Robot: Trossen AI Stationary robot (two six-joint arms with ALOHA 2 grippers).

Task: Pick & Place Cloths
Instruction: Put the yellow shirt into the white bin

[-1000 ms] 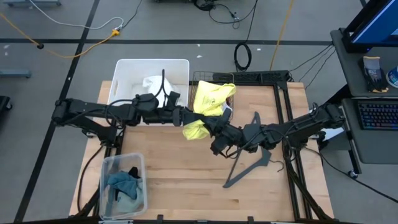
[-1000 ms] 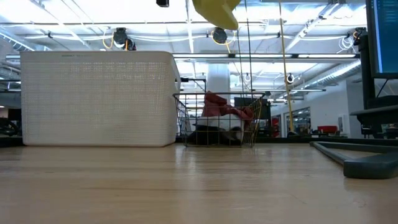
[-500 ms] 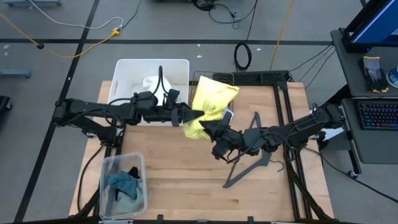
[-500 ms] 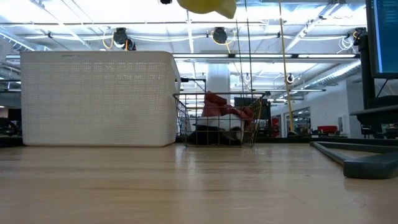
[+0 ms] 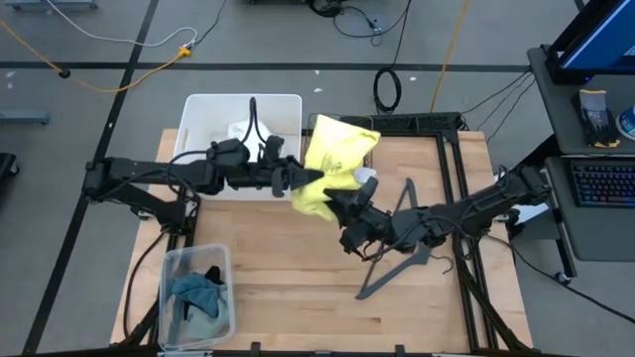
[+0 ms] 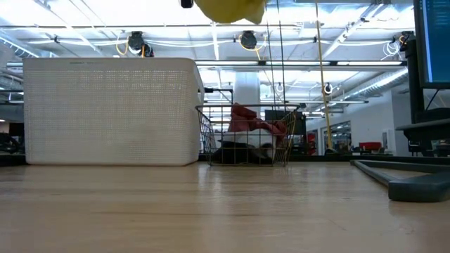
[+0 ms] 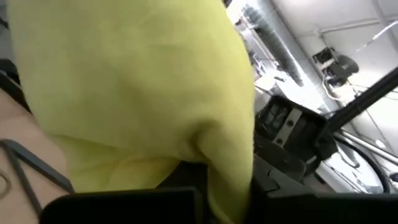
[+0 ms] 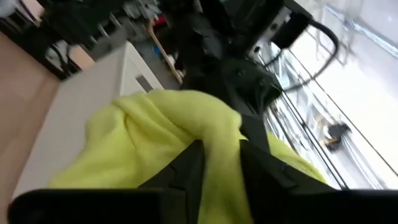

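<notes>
Yellow cloth (image 5: 335, 159) pinched aloft by left fingers (image 5: 306, 179) at nine o'clock, right fingers (image 5: 335, 201) at six o'clock opening to let go.

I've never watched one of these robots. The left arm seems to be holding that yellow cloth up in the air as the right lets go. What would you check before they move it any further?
1. Left gripper grips the yellow cloth: ok, cloth bunches at its tip.
2. Right gripper lets go of the same cloth: under way, fabric still between its opening fingers in the right wrist view.
3. Cloth clear of the table: ok, the low view shows it high above the wood.
4. White bin has room: ok, only a white cloth inside.
5. Cloth free of the wire basket: ok, the low view shows it well above.
6. Hanger clear of the right arm: cannot tell, they overlap.
</notes>
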